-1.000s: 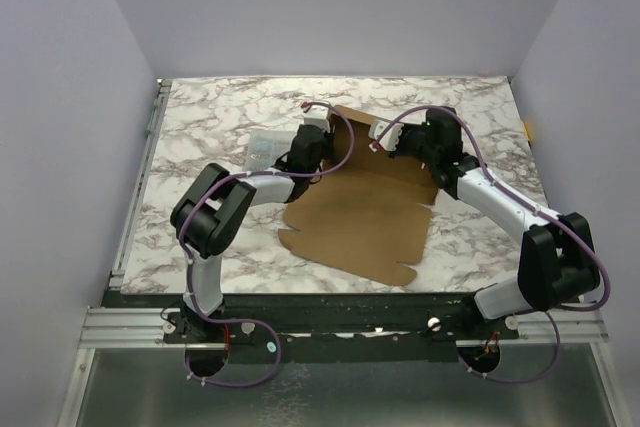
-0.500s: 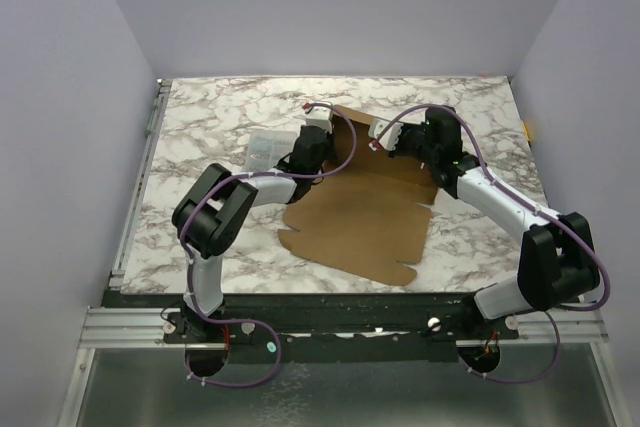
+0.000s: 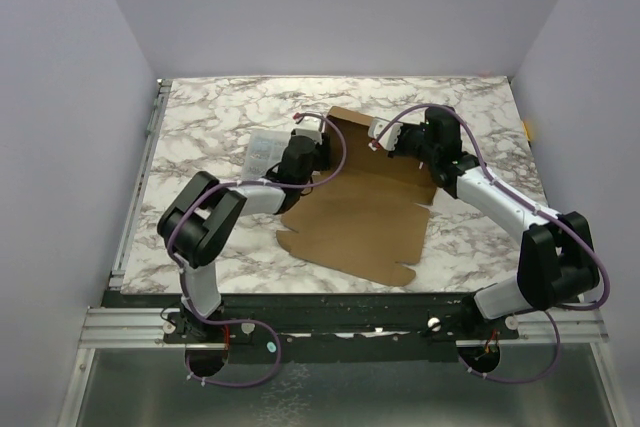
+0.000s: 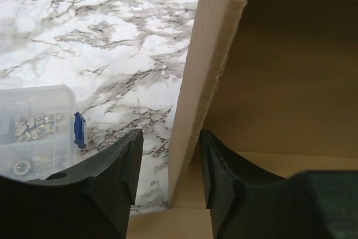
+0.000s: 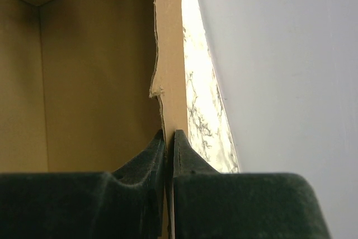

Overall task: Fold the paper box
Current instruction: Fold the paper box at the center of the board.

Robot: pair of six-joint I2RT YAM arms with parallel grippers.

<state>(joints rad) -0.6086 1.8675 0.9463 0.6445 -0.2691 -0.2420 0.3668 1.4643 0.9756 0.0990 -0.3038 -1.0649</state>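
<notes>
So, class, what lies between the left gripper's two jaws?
An upright flap of the paper box, seen edge-on and close to one jaw; beside it is bare marble table. The left wrist view shows it.

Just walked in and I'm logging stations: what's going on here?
The robot is folding the paper box, a brown cardboard sheet lying mostly flat on the marble table. The right hand is shut on a raised flap at its far edge. The left hand is open, its fingers straddling another upright flap without clamping it. A clear plastic case sits left of the sheet, untouched.
</notes>
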